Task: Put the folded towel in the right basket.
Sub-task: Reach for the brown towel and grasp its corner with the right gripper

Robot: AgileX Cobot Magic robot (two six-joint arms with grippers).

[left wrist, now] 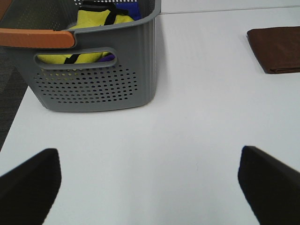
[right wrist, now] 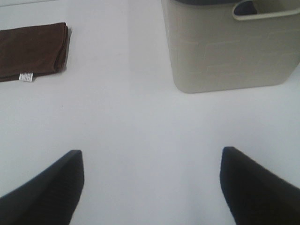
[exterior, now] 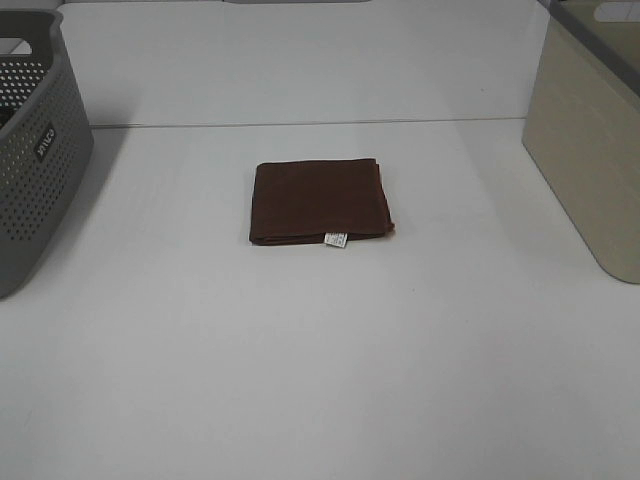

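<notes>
The left gripper (left wrist: 149,187) stands well apart from the folded towel (left wrist: 276,49), and its two dark fingers (left wrist: 28,187) are spread wide and hold nothing. The right gripper (right wrist: 150,187) is also well apart from the folded towel, with fingers spread wide and empty.

The towel (exterior: 318,203) lies flat on the table (exterior: 300,380), near its middle. Well to the left of the towel stands the left basket (exterior: 35,190), and well to the right of it the right basket (exterior: 585,150). Both rest on the table, apart from the towel, and reach farther back than it does. Clothes (left wrist: 98,18) lie in the left basket. A tag (exterior: 336,239) sits at the towel's front edge, right of its middle. Behind the towel a seam (exterior: 300,124) crosses the table.
</notes>
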